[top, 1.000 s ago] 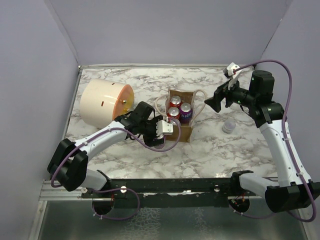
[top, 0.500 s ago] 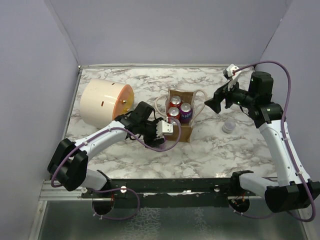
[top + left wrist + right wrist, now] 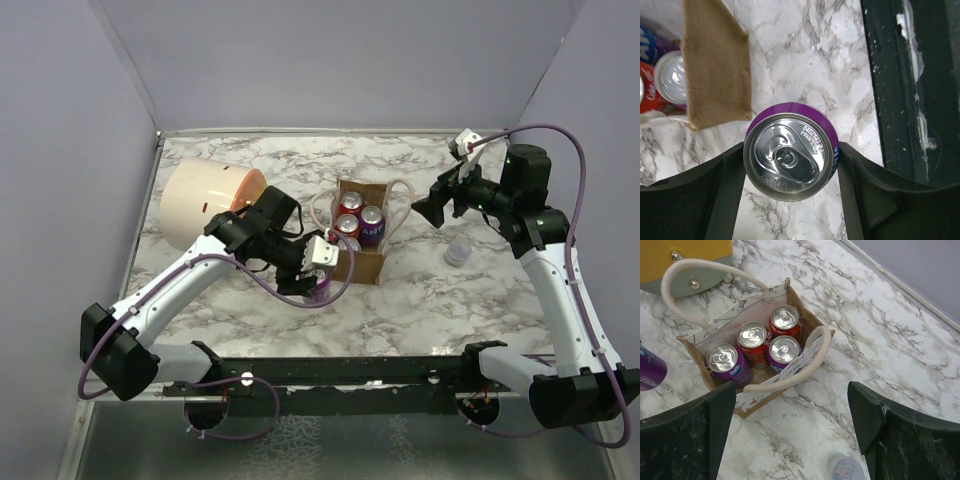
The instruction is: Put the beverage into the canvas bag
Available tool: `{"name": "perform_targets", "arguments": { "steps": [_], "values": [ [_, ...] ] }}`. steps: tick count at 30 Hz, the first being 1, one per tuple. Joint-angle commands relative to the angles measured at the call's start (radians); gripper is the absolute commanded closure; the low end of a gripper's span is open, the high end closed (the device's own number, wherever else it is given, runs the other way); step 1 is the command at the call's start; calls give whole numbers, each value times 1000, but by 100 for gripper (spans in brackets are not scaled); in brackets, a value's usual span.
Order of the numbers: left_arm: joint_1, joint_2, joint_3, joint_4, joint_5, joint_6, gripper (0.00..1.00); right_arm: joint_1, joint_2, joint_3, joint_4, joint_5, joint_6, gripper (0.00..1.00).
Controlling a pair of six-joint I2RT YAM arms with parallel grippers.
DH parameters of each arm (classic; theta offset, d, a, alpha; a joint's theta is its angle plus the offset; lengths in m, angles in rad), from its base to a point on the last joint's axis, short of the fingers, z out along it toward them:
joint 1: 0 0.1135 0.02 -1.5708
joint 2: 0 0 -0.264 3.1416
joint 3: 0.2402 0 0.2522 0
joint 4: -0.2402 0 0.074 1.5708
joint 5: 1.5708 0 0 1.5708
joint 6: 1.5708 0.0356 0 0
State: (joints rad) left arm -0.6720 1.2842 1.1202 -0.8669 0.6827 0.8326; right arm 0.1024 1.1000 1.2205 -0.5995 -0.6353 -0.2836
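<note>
The canvas bag (image 3: 366, 263) stands mid-table, a tan tote with cream handles; it also shows in the right wrist view (image 3: 771, 383) and the left wrist view (image 3: 715, 75). Several red and purple cans stand upright inside it (image 3: 752, 337). My left gripper (image 3: 314, 278) is shut on a purple Fanta can (image 3: 788, 157), upright, just to the near-left of the bag's corner; the can also shows in the top view (image 3: 319, 292). My right gripper (image 3: 430, 207) is open and empty, held above the table to the right of the bag (image 3: 790, 435).
A large cream cylinder with an orange end (image 3: 205, 205) lies at the left behind my left arm. A small clear lidded cup (image 3: 457, 252) sits right of the bag, below my right gripper. The black front rail (image 3: 910, 90) runs close by the can.
My left arm has risen at the elbow and its gripper has drawn back from the bag's near-left side towards the near edge, with the purple can in it. The right gripper has barely moved.
</note>
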Motion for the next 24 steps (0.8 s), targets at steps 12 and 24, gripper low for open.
{"name": "perform_targets", "arguments": {
  "steps": [12, 24],
  "values": [
    [-5, 55, 526, -43, 209, -244, 100, -8, -2, 13, -115, -90, -124, 7],
    [-6, 196, 607, 287, -30, -532, 100, -7, -4, -76, -41, -64, -65, 7]
  ]
}}
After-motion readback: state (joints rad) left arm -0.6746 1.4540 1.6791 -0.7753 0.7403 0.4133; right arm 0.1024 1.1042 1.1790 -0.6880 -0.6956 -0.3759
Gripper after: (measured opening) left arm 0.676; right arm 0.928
